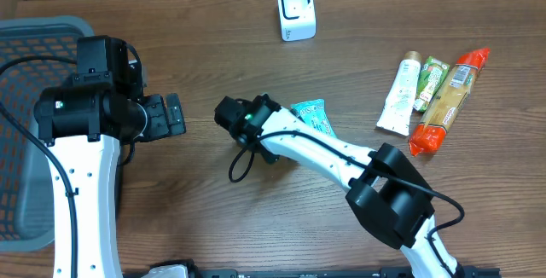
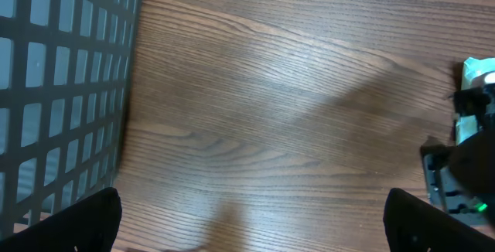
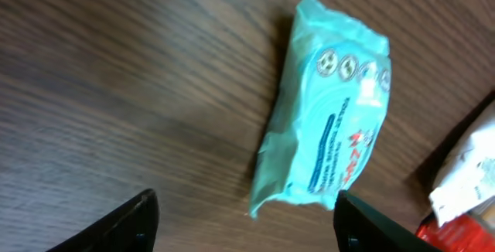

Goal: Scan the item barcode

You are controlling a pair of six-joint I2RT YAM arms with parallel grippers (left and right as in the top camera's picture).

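Right gripper (image 3: 244,217) above the wooden table (image 3: 93,66); fingers (image 3: 124,221) apart, nothing between them; teal packet (image 3: 329,105) lies flat on the table just ahead of the fingertips, touching neither, nearer one finger than the other; overhead view: packet beside the right wrist, well apart from the white scanner (image 1: 296,11) at the far edge

Left gripper (image 1: 173,114): fingers spread wide, empty, just beside the grey basket (image 1: 34,48)

Judged step: take up the teal packet and present it to the scanner; notes for doing it well:
- centre the jaws over the packet first; span its narrow width, not its length
- soft pouch, likely to crumple; close gently and grip near one end so the printed faces are left uncovered
- no barcode can be made out on the upward face; it may be underneath, so expect to turn the packet toward the scanner window
- hold it flat and steady in front of the scanner; a sagging pouch could bend the code out of reading

Containers: only the basket; no item visible in the mesh that shows; much of it hidden beneath the left arm; tube (image 1: 399,95), green packet (image 1: 431,82) and orange packet (image 1: 448,103) lie loose on the table at the right, side by side
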